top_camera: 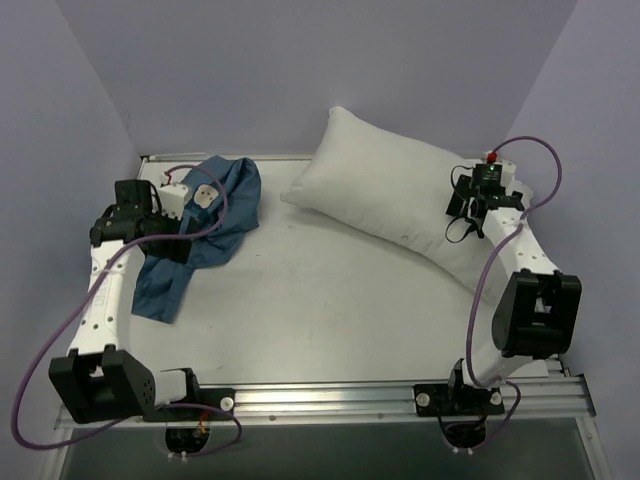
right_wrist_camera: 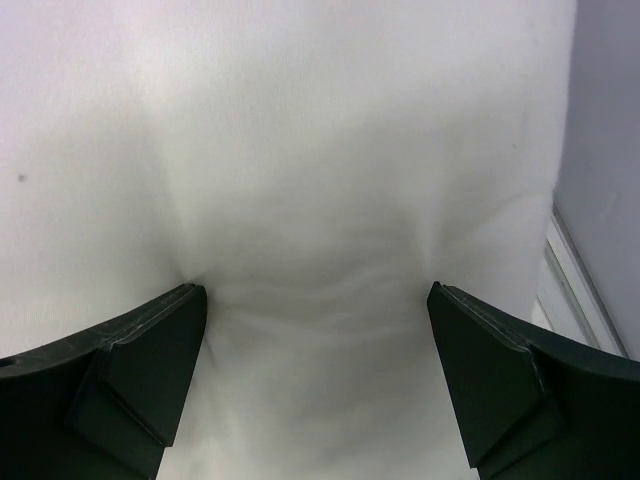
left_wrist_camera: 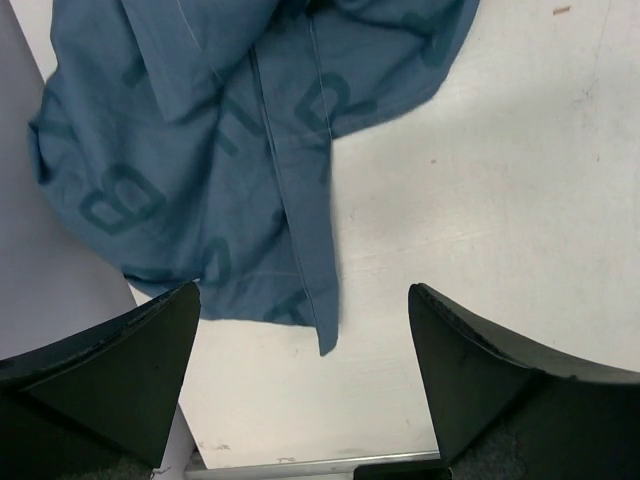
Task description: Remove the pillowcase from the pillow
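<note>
Pillowcase (top_camera: 232,205) partly hidden under left arm (top_camera: 105,290), pillow (top_camera: 380,190) bare

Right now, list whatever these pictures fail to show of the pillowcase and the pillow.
Pillowcase: top view, the left arm lies across its middle; left wrist view, the top edge cuts it off.
Pillow: top view, the right gripper covers part of its right end; right wrist view, only a patch fits the frame.
Where the pillowcase opens: lost in the folds in both views.

place: robot lab cell | cues: lilac walls (top_camera: 300,70), white table (top_camera: 330,300), aluminium rail (top_camera: 330,402)
</note>
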Motion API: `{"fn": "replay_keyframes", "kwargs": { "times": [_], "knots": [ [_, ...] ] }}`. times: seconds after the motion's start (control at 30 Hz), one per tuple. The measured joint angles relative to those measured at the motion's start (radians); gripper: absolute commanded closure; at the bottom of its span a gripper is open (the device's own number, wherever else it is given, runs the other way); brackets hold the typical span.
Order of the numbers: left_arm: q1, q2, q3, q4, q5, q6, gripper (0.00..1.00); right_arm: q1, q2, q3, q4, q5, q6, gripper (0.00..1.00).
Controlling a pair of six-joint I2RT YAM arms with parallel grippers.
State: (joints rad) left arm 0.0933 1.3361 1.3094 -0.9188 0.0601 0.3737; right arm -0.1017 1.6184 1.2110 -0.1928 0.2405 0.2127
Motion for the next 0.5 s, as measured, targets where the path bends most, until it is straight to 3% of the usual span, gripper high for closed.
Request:
{"fn": "replay_keyframes", "kwargs": {
  "times": [0.33,0.5],
  "knots": [
    [0.002,-0.504,-0.255,0.016,-0.049,-0.018,0.06,0.188,-0.396,-0.154,-0.047,0.048,0.076,0.00],
    [0.036,-0.623,-0.338,0.011,-0.079,-0.011,0.06,0.196,-0.641,-0.290,-0.043,-0.033,0.111,0.00]
  ]
}}
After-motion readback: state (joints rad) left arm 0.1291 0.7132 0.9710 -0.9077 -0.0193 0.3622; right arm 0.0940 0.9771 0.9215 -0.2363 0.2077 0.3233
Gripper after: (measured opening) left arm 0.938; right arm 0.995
